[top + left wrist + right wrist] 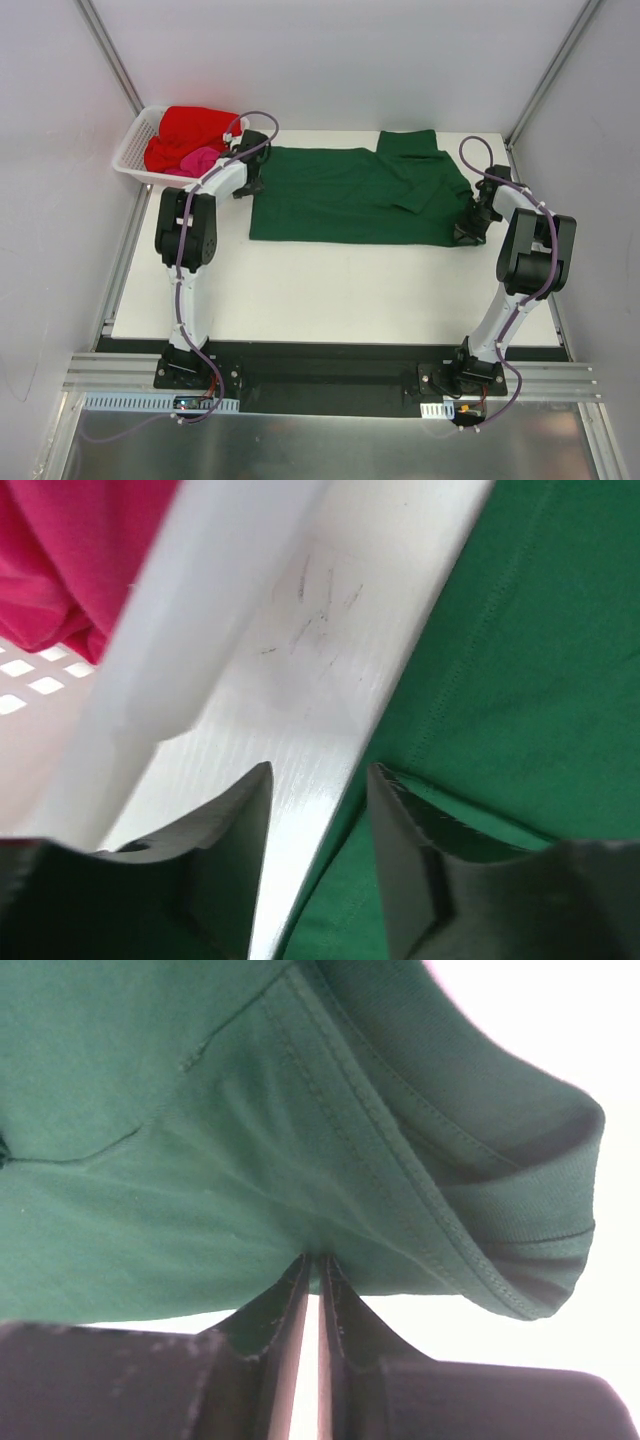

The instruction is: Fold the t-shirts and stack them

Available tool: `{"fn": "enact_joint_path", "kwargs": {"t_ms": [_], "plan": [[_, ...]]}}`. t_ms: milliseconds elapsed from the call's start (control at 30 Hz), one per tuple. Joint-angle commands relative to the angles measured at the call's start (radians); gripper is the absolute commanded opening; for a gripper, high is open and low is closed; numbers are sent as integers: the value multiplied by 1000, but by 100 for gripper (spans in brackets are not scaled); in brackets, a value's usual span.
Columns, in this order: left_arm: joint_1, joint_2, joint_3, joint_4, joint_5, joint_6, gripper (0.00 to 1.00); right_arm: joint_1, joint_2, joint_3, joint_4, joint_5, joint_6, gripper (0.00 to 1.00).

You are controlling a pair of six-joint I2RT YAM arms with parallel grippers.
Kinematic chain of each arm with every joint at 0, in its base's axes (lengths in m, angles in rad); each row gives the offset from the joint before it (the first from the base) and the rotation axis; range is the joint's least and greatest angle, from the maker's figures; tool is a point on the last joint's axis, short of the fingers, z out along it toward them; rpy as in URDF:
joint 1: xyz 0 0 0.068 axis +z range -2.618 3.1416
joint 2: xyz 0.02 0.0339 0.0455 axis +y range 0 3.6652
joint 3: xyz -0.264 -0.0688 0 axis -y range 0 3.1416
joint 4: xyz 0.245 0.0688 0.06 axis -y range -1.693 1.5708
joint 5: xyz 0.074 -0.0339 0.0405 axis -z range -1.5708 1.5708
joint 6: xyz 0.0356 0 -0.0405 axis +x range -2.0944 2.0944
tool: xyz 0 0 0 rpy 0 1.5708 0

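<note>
– Green shirt (350,195) lies spread across the white surface (330,290), as we see it, with one part folded over on its right half. What do we make of the right gripper (316,1260)?
– Nearly closed, pinching that shirt's hemmed edge at the right side. How much cloth sits between the fingers we cannot see.
– And the left gripper (320,772)?
– Narrowly parted, holding nothing. Bare surface shows in the gap, with the shirt's edge by one finger and the basket (130,150) wall on the other side.
– The other shirts?
– Red shirt (195,128) and pink shirt (200,160) are bunched in the basket. From above, our left arm partly hides the pink one.
</note>
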Motion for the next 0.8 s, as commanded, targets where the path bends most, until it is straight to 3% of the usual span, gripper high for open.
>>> {"fn": "enact_joint_path", "kwargs": {"t_ms": [0,200,233,367,567,767], "plan": [[15,-85,21,-4,5,55,48,-4,-81,61,-62,-67,-25,16],[-38,-235,43,-4,145,106,54,44,-208,208,-123,-148,-17,51],[-56,-248,44,-4,156,112,56,51,-217,242,-124,-161,7,65],[-161,-308,4,-6,225,89,60,102,-217,242,-54,-187,114,91],[-221,-312,-105,0,338,-70,60,179,-67,220,64,-73,260,94],[-225,-321,-232,10,352,-141,58,222,42,243,119,-3,342,86]]}}
